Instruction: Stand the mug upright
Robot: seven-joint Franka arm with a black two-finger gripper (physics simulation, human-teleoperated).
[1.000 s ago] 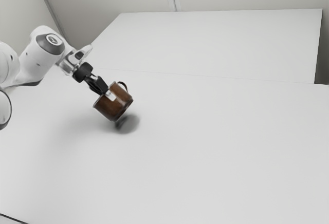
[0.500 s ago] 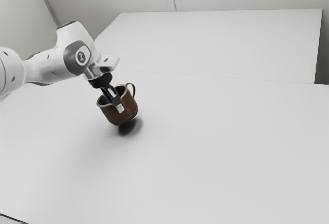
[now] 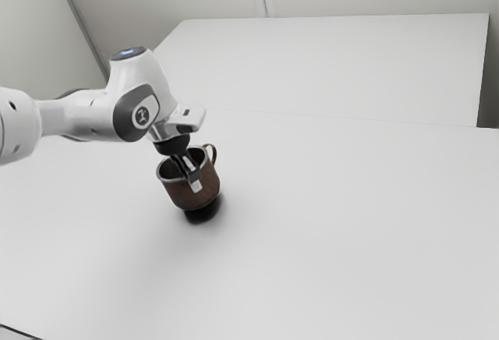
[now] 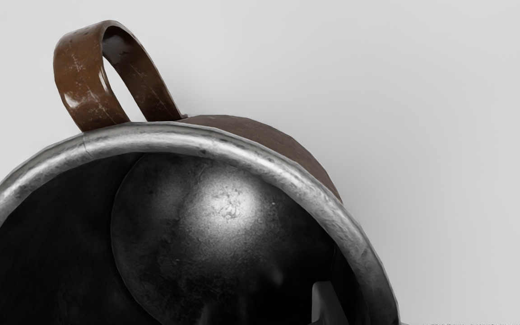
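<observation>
The brown mug (image 3: 181, 193) has its open top up and leans slightly toward the exterior view's left, a dark shadow close under its base. My gripper (image 3: 192, 178) points down at the mug's near side and is shut on its wall, one finger inside and the other outside. Whether the base touches the table cannot be told. In the wrist view the mug (image 4: 165, 137) shows its metal rim, dark inside and brown handle; one finger of my gripper (image 4: 364, 316) stands inside, beside the wall.
The white table (image 3: 335, 231) stretches around the mug and toward the exterior view's right. Behind it is another pale surface (image 3: 335, 67), below a light wall. My arm comes in from the exterior view's left.
My hand has swung from a slant to pointing down, carrying the mug with it. The mug has turned much nearer to upright and moved lower and slightly toward the exterior view's right.
</observation>
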